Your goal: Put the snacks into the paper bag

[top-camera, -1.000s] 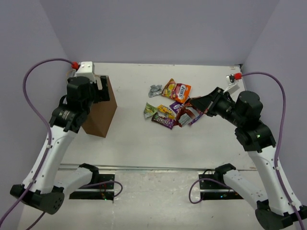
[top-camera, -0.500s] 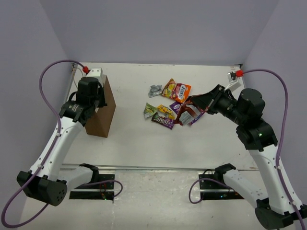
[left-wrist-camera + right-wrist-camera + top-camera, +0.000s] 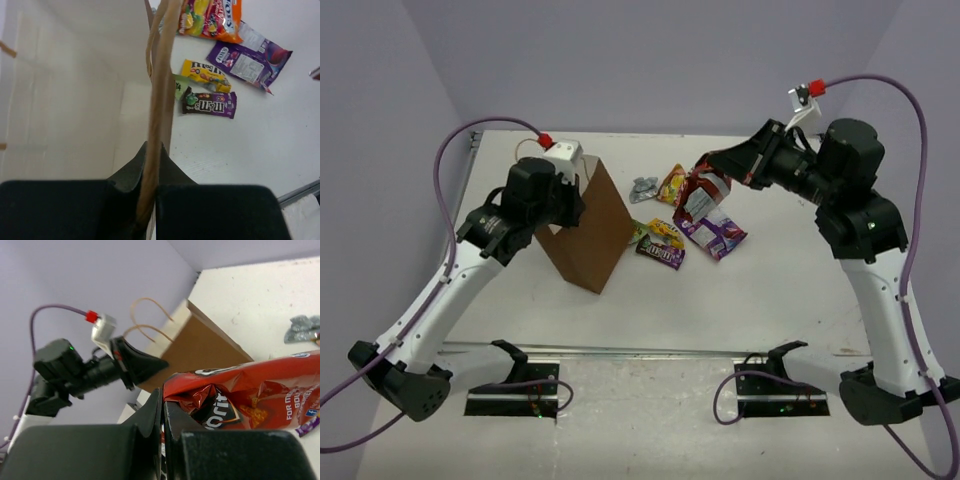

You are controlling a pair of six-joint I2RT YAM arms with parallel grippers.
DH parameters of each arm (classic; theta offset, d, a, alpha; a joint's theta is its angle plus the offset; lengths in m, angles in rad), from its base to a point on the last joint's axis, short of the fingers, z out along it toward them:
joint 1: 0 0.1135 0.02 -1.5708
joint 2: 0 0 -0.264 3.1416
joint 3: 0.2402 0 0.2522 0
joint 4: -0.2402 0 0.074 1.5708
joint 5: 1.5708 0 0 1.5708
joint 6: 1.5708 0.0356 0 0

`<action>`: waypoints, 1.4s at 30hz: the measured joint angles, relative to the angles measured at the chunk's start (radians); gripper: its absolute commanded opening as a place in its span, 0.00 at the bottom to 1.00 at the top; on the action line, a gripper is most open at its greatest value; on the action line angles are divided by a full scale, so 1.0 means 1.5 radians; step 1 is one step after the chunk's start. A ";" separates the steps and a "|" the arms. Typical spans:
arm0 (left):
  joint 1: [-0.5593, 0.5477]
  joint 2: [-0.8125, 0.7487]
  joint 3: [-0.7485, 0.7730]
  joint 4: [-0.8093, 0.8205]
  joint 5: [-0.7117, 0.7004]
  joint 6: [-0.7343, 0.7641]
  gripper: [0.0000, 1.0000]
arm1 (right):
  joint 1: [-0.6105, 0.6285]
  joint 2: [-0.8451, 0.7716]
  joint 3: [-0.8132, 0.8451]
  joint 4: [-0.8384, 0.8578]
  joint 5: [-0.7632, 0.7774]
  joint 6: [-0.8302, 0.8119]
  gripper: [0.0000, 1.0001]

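Note:
The brown paper bag (image 3: 592, 235) stands tilted left of centre, its pale inside (image 3: 75, 100) facing my left wrist camera. My left gripper (image 3: 575, 198) is shut on the bag's top rim (image 3: 159, 90), which runs straight between the jaws. My right gripper (image 3: 715, 165) is shut on the large red-orange chip bag (image 3: 698, 197), which hangs in the air over the other snacks. The crumpled top of the chip bag (image 3: 250, 400) is pinched in the jaws. On the table lie purple (image 3: 715, 232), yellow (image 3: 666, 233), dark brown (image 3: 660, 254), orange-yellow (image 3: 670, 183) and silver (image 3: 643, 186) packets.
The bag's thin loop handles (image 3: 150, 315) stick up from its rim. My left arm's wrist (image 3: 75, 372) sits at the left of the bag. A metal rail (image 3: 650, 350) runs along the table's near edge, in front of both arm bases.
My left gripper closed on the bag's rim and pulled the bag rightwards toward the centre, tilting it. My right gripper lifted the chip bag up off the pile, uncovering the purple packet.

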State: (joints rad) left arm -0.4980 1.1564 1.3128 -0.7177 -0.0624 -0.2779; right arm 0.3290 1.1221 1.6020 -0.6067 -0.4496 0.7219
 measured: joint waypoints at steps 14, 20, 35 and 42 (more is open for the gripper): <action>-0.163 0.072 -0.006 0.060 -0.037 -0.013 0.00 | -0.001 0.145 0.339 -0.069 -0.011 -0.015 0.00; -0.176 0.064 -0.001 0.019 -0.134 -0.027 0.00 | -0.003 0.165 0.324 -0.087 -0.011 -0.015 0.00; -0.175 -0.004 -0.034 -0.085 -0.225 -0.054 0.00 | -0.007 0.192 0.326 -0.093 -0.032 0.001 0.00; -0.176 0.009 -0.060 -0.016 -0.180 -0.065 0.00 | -0.009 0.193 0.326 -0.092 -0.040 0.002 0.00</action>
State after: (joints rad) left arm -0.7616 1.1698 1.2228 -0.7422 -0.3317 -0.3756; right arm 0.3149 1.4109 2.0907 -0.7452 -0.5095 0.7250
